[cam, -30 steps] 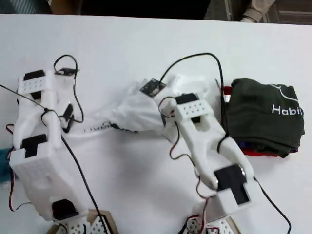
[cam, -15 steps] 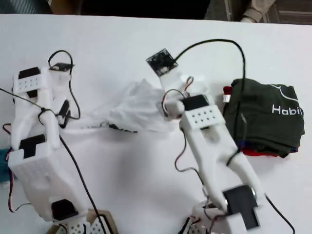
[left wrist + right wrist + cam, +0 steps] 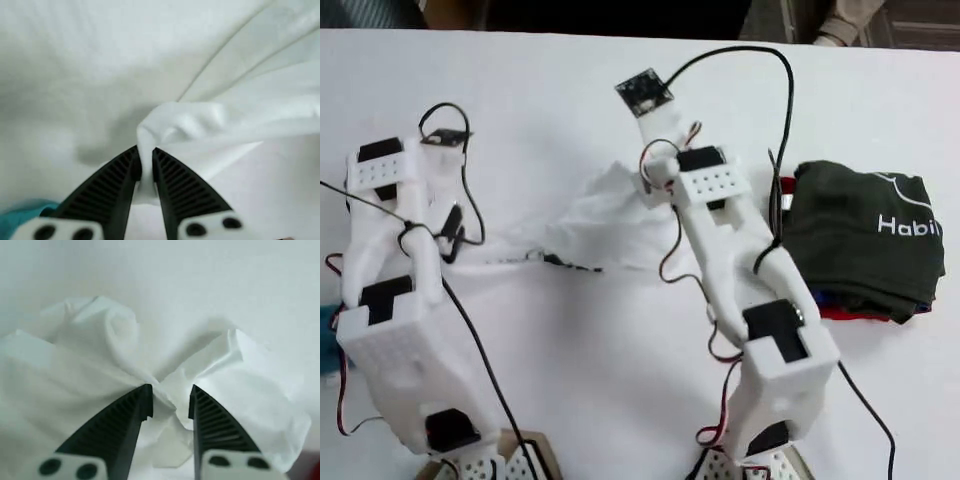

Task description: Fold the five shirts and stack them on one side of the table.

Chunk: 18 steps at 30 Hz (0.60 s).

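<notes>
Over the last second the right arm (image 3: 740, 260) has edged a little further toward the far side of the worktop (image 3: 570, 80), its gripper still over the cloth's right end. The shirt's right end has stayed about where it was. The left arm (image 3: 400, 280) has barely shifted. The left pincer (image 3: 146, 167) is clamped on a thin upright fold of the shirt at its left end. The right pincer (image 3: 171, 400) stands with its jaws apart over the crumpled right end, cloth puckering toward the gap. This reads as a regrasp on the right side. The shirt still lies unfolded at the centre, so it probably needs spreading flat before any fold. The cloth is soft, thin and limp, thrown into loose ridges and rounded puffs, and drawn into a long taut strip toward the left arm. At the right edge sits the stack (image 3: 860, 240), near the right arm: a dark green shirt (image 3: 840, 220) folded into a thick square pad on top, with a red layer (image 3: 850, 313) showing underneath.
</notes>
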Motion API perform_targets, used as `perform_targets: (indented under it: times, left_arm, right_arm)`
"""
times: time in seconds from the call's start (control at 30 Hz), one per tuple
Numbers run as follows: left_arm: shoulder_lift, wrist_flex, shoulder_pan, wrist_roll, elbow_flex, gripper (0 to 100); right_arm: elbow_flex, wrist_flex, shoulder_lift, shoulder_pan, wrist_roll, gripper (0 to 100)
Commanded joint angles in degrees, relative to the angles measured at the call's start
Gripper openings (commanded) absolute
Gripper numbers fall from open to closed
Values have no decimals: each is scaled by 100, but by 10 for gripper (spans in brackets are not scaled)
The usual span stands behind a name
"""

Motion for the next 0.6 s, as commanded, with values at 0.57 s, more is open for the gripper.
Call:
perform_targets:
  times: [0.57]
  left_arm:
    - [-26,-9,-79,-9,-207,28]
  right_arm:
    - [-325,277,-1121,31,-9,22]
